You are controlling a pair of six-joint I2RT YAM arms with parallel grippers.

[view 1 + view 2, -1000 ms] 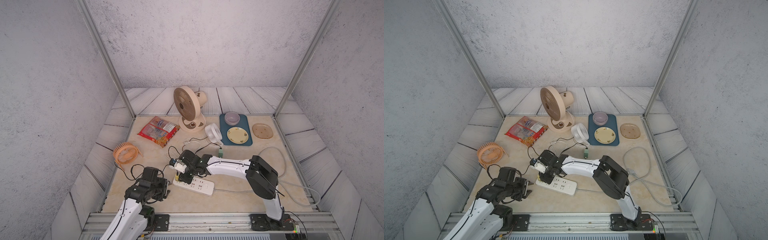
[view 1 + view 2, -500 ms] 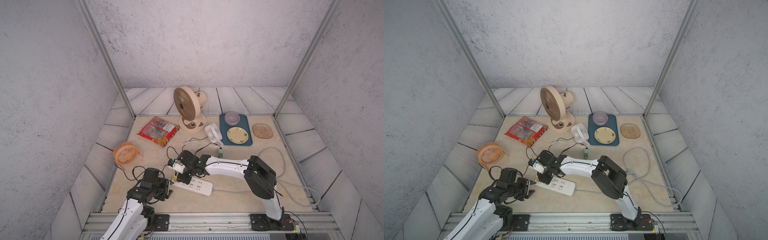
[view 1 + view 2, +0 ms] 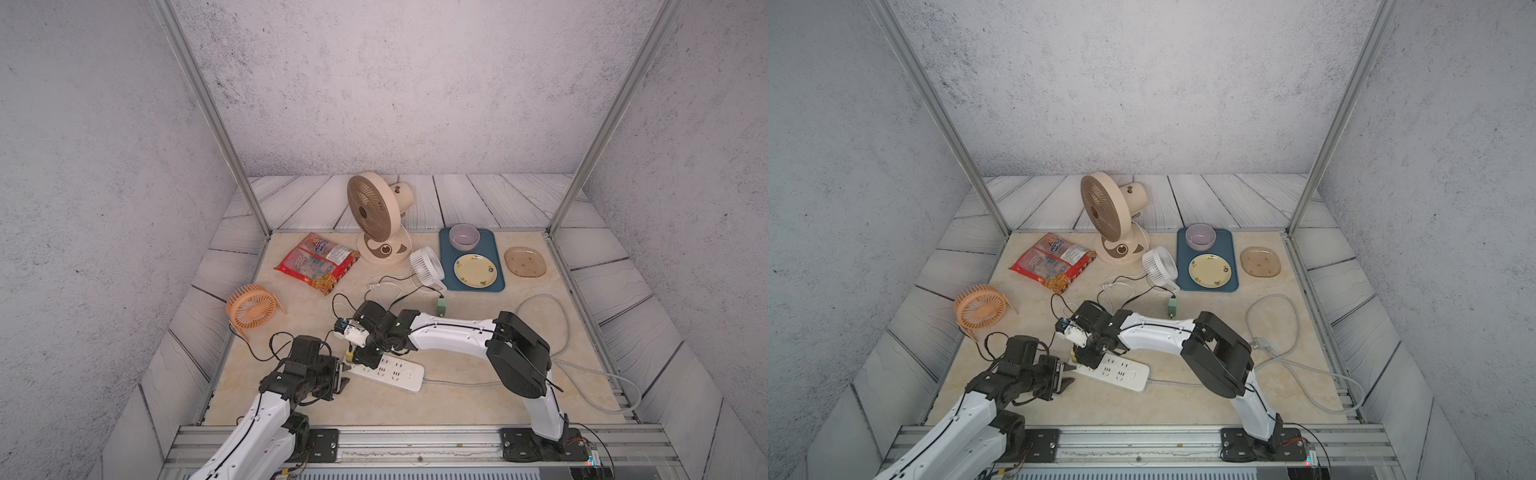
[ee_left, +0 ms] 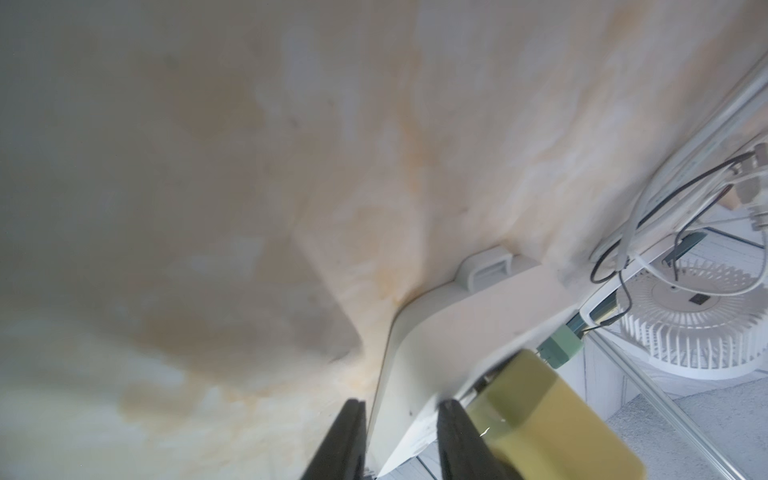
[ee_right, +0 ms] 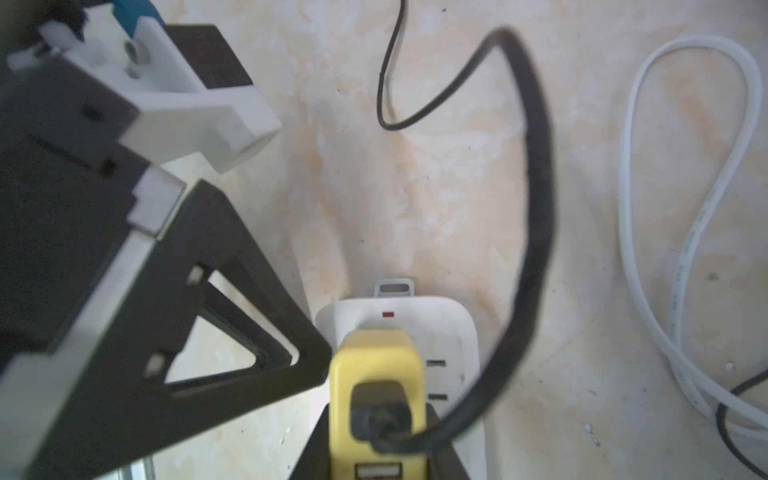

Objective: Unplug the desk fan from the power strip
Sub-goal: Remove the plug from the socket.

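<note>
The white power strip point(image 3: 388, 369) lies flat near the table's front, seen in both top views. A yellow plug point(image 3: 350, 354) with a thick black cord point(image 5: 536, 216) sits in its left end. My right gripper point(image 5: 376, 440) is shut on that yellow plug point(image 5: 376, 365) from above. My left gripper point(image 4: 402, 432) has its two black fingers on either side of the strip's left end point(image 4: 449, 328) and is still part open. The beige desk fan point(image 3: 376, 220) stands at the back. I cannot trace the black cord to it.
An orange fan point(image 3: 251, 306) lies at the left, and a small white fan point(image 3: 427, 266) with a green adapter point(image 3: 441, 306) in the middle. A snack bag point(image 3: 318, 262), a blue tray point(image 3: 494, 249) with bowl and plate, a glass dish point(image 3: 524, 262) and the strip's pale cord point(image 3: 557, 332) are nearby.
My left gripper has moved right to the strip's left end and narrowed a little. My right gripper has stayed shut on the yellow plug.
</note>
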